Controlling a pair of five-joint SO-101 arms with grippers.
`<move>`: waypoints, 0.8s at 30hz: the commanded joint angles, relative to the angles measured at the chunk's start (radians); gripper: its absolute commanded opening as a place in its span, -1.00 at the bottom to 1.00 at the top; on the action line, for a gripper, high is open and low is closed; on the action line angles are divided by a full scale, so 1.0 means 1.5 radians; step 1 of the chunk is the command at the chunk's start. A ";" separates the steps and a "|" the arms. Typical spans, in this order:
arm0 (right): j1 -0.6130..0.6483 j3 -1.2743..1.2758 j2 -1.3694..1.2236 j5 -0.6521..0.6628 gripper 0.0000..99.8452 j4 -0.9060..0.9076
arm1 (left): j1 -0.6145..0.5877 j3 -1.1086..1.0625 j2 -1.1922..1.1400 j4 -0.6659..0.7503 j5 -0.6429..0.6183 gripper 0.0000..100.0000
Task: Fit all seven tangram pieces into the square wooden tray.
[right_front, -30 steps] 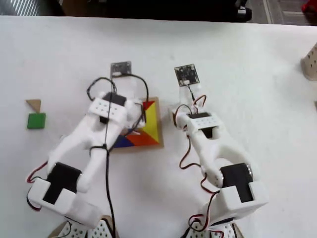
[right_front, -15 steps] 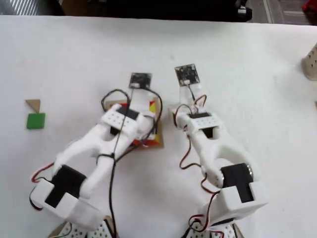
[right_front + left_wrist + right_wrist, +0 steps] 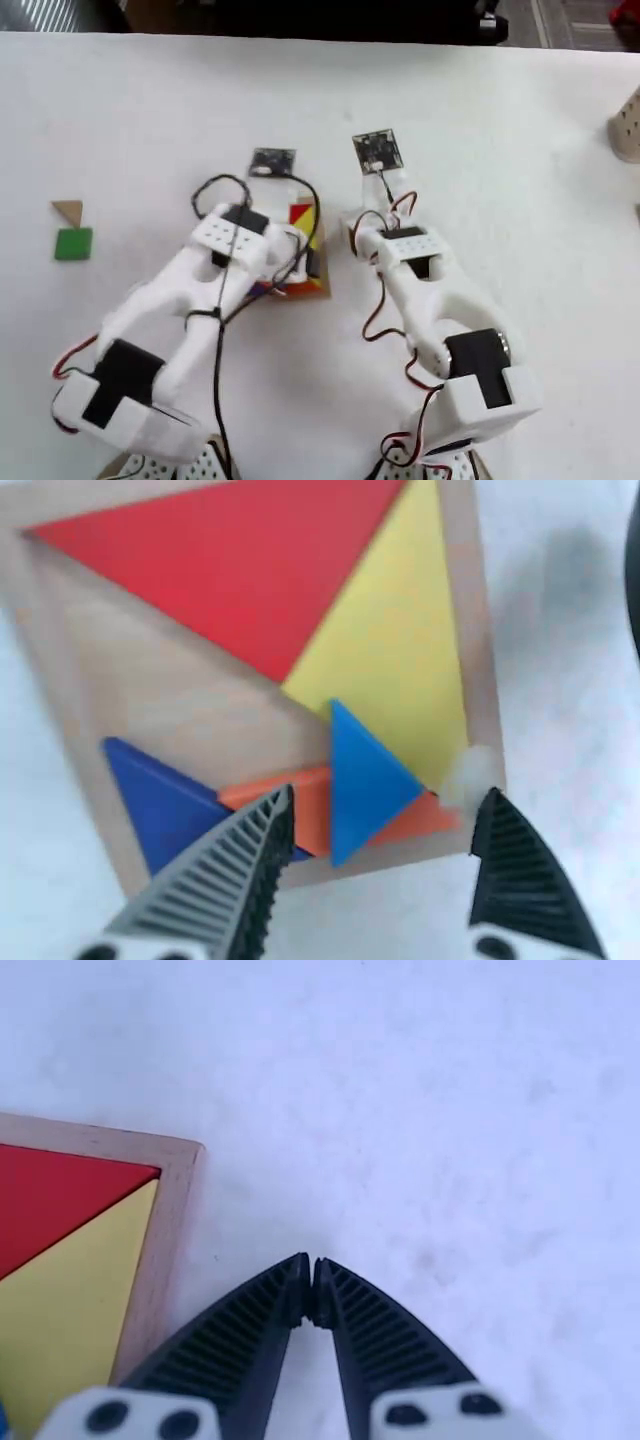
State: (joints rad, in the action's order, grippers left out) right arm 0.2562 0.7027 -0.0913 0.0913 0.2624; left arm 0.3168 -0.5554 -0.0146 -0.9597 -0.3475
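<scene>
White worktop (image 3: pixel 480 110) takes up most of my high view. Left arm (image 3: pixel 170 290) runs from lower left up to frame ctr. Right arm (image 3: pixel 430 290) runs from lower right up to just right of ctr.

Tray (image 3: pixel 482 620) sits mid-frame in the high view, partly under the left arm's wrist, w/ the right arm's wrist just to its right. In the left wrist view I see the red triangle (image 3: pixel 240 570) across the top of the tray and the yellow triangle (image 3: pixel 400 650) down its right side, the two touching along one edge. Bare wood shows at ctr left.

Low in that frame are a blue triangle (image 3: pixel 160 800) at lower left and an orange piece (image 3: pixel 310 805) next to it. A smaller blue triangle (image 3: pixel 365 780) lies across the orange piece, tip up against the yellow.

Left fingers (image 3: pixel 250 865) are apart at the frame bottom, one each side of the smaller blue triangle; can't tell if either touches it. Right fingers (image 3: pixel 310 1290) are together, lower ctr of the right wrist view, over bare worktop just beside the tray's corner.

Green square (image 3: pixel 73 243) is at the far left of the high view, mid-height, w/ a tan triangle (image 3: pixel 68 210) just above it. Both are well apart from the tray.
</scene>
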 commanded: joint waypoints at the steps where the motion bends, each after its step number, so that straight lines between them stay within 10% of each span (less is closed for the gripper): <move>1: -0.006 -0.033 0.007 0.011 -0.96 0.002 | -0.044 -0.003 0.096 -0.002 0.006 -0.48; 24: 0.139 0.052 0.187 0.010 -0.96 0.221 | -0.344 -0.120 0.211 0.264 -0.122 -0.95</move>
State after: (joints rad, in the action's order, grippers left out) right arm 0.4250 0.7795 0.1404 0.0913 0.6229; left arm -0.1542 -0.7503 0.2585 -0.6498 -0.5117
